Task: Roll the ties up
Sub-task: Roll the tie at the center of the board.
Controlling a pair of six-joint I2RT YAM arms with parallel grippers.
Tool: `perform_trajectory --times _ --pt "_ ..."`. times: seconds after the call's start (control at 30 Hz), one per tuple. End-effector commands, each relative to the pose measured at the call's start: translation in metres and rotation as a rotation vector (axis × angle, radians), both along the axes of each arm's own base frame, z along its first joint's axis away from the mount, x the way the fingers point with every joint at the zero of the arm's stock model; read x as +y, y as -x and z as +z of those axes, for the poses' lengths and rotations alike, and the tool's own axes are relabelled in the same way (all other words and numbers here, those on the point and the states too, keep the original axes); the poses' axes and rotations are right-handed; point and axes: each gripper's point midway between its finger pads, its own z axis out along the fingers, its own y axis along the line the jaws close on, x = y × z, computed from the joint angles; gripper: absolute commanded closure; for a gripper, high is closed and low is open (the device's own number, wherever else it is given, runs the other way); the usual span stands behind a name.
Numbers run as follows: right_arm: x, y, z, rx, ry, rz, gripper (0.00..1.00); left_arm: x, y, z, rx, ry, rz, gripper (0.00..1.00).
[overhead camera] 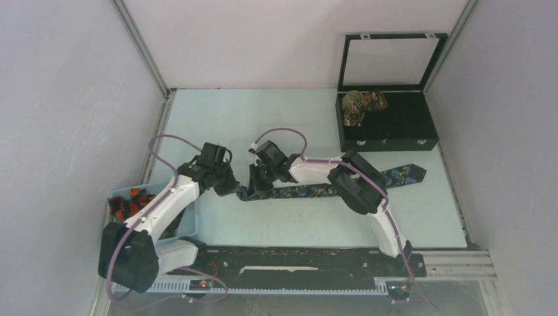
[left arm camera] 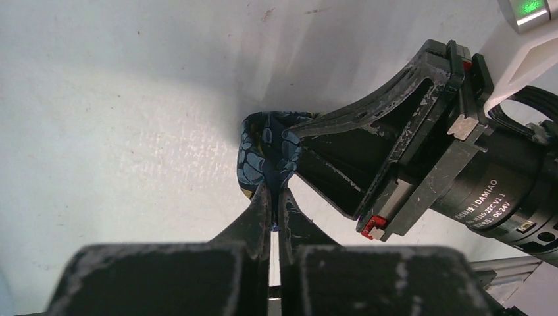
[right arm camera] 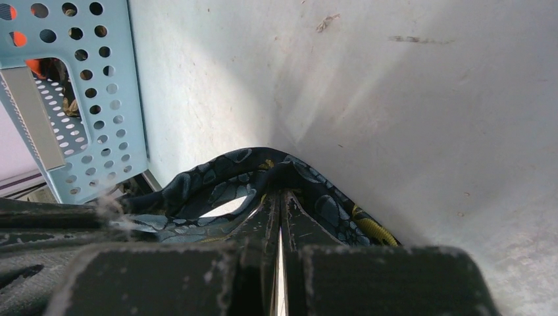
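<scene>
We see the navy tie (overhead camera: pixel 403 176) lying flat on the tabletop (overhead camera: pixel 276 125). Its long axis runs left to right across the middle, tilting slightly toward the far side as it goes right. The broad pointed end lies out to the right, near the front wall of the black box (overhead camera: pixel 388 143). The narrow end lies to the left, not far from the blue basket (right arm camera: pixel 122 79).

Both arms meet at that narrow end. The left pincer (left arm camera: pixel 272 197) is pressed together on a small fold of the cloth, which bulges just past its tips. The right pincer (right arm camera: pixel 279 194) is clamped on the same end from the opposite side, so the two sets of tips sit just beside each other with a loop of fabric between them.

From this pinch the whole free length stretches away to the right, passing beneath the right arm in the overhead view. We judge the roll barely begun: one loose loop at most, the rest flat.

The coming move turns on that direction. The coil has to travel rightward along the tie's axis toward the broad end. The right arm is nearer the free length, and the left arm sits behind the coil. Unless we keep the coil square to the slightly tilted axis, it may wind into a cone.

Rolled ties (overhead camera: pixel 355 105) sit in the box, and orange-red ties (overhead camera: pixel 135 197) wait in the basket.
</scene>
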Motion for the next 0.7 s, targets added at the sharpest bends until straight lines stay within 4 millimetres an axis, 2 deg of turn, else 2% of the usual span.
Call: perform_trajectory --times 0.0,0.23,0.4,0.53,0.63,0.67 --pt "0.012 -0.001 0.01 -0.026 -0.034 0.004 1.0 -0.011 -0.011 0.014 -0.037 0.036 -0.001 1.0" --pt "-0.004 -0.011 0.029 -0.106 -0.01 -0.038 1.0 -0.014 -0.011 0.011 -0.032 0.03 -0.01 1.0" --pt "-0.017 -0.017 0.061 -0.19 -0.008 -0.054 1.0 -0.017 -0.012 0.009 -0.029 0.026 -0.017 1.0" --pt "-0.034 -0.021 0.085 -0.257 0.009 -0.076 0.96 -0.02 -0.013 0.007 -0.026 0.023 -0.023 1.0" --pt "-0.056 -0.027 0.102 -0.316 0.029 -0.112 0.91 -0.023 -0.013 0.007 -0.026 0.024 -0.031 1.0" --pt "-0.067 -0.029 0.102 -0.337 0.051 -0.136 0.9 -0.024 -0.014 0.007 -0.027 0.027 -0.036 1.0"
